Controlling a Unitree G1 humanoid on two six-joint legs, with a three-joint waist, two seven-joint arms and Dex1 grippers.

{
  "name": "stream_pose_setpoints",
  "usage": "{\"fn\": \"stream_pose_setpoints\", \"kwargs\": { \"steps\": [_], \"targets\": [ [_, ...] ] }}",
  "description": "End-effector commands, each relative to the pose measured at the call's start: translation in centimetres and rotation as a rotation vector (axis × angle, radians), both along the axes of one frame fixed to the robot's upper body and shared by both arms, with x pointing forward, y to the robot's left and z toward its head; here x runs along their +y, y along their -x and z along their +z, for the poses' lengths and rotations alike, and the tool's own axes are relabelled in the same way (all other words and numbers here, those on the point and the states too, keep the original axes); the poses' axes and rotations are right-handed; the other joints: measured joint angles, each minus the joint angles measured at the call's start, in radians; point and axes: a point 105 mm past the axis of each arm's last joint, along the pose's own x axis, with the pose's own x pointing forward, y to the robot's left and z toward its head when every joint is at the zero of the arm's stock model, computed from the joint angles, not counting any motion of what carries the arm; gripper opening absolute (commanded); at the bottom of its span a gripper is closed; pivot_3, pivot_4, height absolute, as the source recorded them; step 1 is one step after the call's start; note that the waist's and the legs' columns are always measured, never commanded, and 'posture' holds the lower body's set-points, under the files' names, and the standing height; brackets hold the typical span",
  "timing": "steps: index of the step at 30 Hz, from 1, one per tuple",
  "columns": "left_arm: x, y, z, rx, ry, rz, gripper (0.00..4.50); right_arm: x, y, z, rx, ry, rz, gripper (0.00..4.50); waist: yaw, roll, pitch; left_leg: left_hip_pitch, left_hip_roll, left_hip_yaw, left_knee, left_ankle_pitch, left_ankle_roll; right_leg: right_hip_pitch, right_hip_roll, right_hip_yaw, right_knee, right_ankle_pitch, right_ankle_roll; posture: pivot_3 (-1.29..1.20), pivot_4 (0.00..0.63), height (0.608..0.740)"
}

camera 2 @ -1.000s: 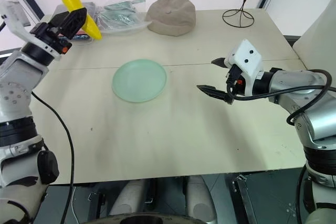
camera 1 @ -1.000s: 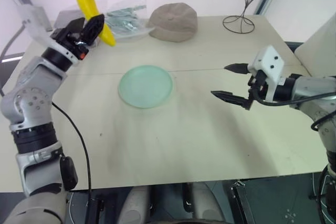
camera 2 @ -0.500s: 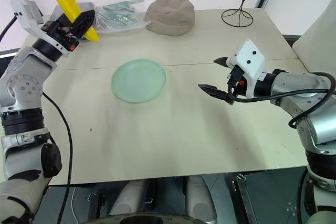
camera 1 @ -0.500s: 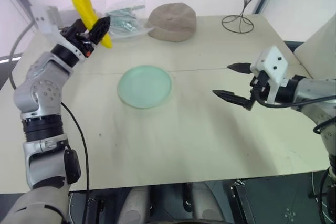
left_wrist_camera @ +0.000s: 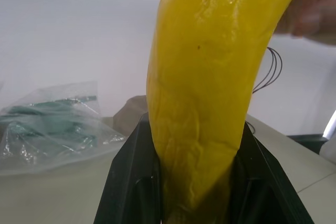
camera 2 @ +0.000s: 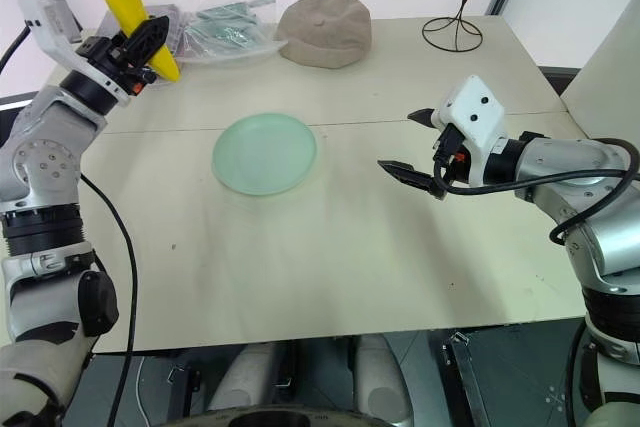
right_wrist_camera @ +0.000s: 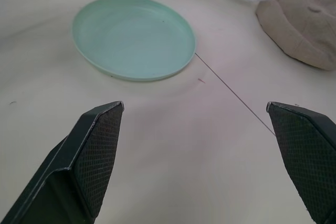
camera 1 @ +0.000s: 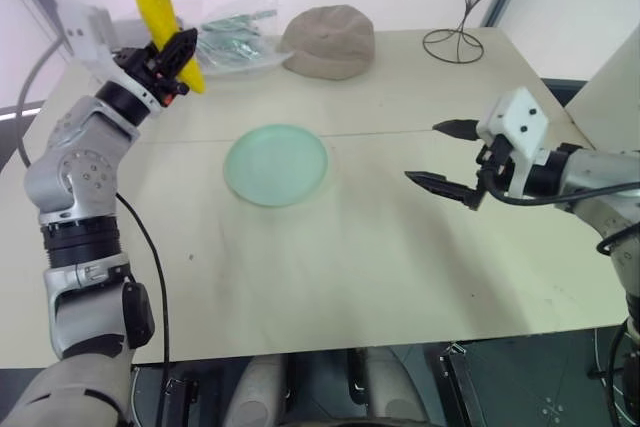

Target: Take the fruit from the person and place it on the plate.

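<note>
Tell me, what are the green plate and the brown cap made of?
The plate looks like smooth plastic, maybe melamine: an even pale mint colour with a soft sheen and a thin raised rim. The cap looks like soft woven cloth: matt tan, slumped and creased, with a stitched button on top.

Left and right eye views: paired head cameras looking forward and down over the bench [camera 1: 380,277], both covering the mint-green plate [camera 1: 276,164], tan cap [camera 1: 328,41] and both arms. Left wrist view: looks along the left pincer [left_wrist_camera: 197,182], very close to the banana [left_wrist_camera: 210,77], with the cap's edge and a plastic bag [left_wrist_camera: 47,124] behind. Right wrist view: looks low across the bench between the right pincer [right_wrist_camera: 202,156] fingers, sharing plate and cap with the head views.
</note>
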Motion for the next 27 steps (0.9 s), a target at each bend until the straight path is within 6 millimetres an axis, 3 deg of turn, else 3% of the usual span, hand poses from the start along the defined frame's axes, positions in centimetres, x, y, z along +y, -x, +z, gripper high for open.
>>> {"fn": "stream_pose_setpoints", "kwargs": {
  "steps": [1,6,10,14,16,20,27],
  "targets": [
    [0.1,0.6,1.0,-0.008,-0.075,0.005,0.87,0.3,0.5,1.4,-0.065,0.004,0.013,4.5,0.0,0.0,0.0,0.0,0.0,0.0,0.0,0.0,0.0,0.0,0.0,0.0,0.0,0.0,0.0,0.0,0.15,0.74],
    [0.3,-1.5,-1.0,0.203,-0.138,0.0,0.87,0.4,0.6,1.1,-0.056,-0.002,0.011,4.5,0.001,0.0,0.0,0.0,0.0,0.0,0.0,0.0,0.0,0.0,0.001,0.0,0.001,0.0,0.0,0.0,0.15,0.74],
    [-1.1,-2.6,-1.0,0.318,-0.24,-0.104,0.87,0.7,0.7,0.8,-0.052,-0.012,0.012,4.5,0.003,-0.001,0.0,-0.001,0.0,0.0,0.001,0.0,0.0,0.0,0.002,-0.001,0.001,0.0,0.0,0.0,0.15,0.74],
    [-1.7,-3.0,-1.1,0.362,-0.357,-0.181,0.87,1.0,0.8,0.5,-0.051,-0.023,0.012,4.5,-0.002,-0.001,0.0,-0.001,0.0,0.0,0.001,0.0,0.0,0.0,0.002,-0.001,0.0,0.0,0.001,0.0,0.15,0.74],
    [-3.0,-2.6,-1.5,0.415,-0.462,-0.311,0.87,1.1,1.0,0.1,-0.047,-0.035,0.004,4.5,-0.002,-0.001,0.0,-0.001,0.0,0.0,0.0,0.0,0.0,0.0,0.003,-0.001,0.0,0.0,0.0,0.0,0.15,0.74],
    [-3.7,-2.2,-2.8,0.513,-0.591,-0.446,0.87,1.3,1.3,-0.5,-0.045,-0.056,-0.012,4.5,-0.003,-0.001,0.0,-0.001,0.0,0.0,0.0,0.0,0.0,0.0,0.004,-0.001,0.0,0.0,0.0,0.0,0.15,0.74],
    [-3.8,-2.5,-5.0,0.631,-0.761,-0.492,0.87,1.6,1.7,-1.1,-0.044,-0.084,-0.035,4.5,-0.002,-0.001,0.0,-0.002,0.001,0.0,0.001,0.0,0.001,-0.001,0.004,-0.001,0.0,-0.001,0.001,0.0,0.15,0.74]
  ]
}}
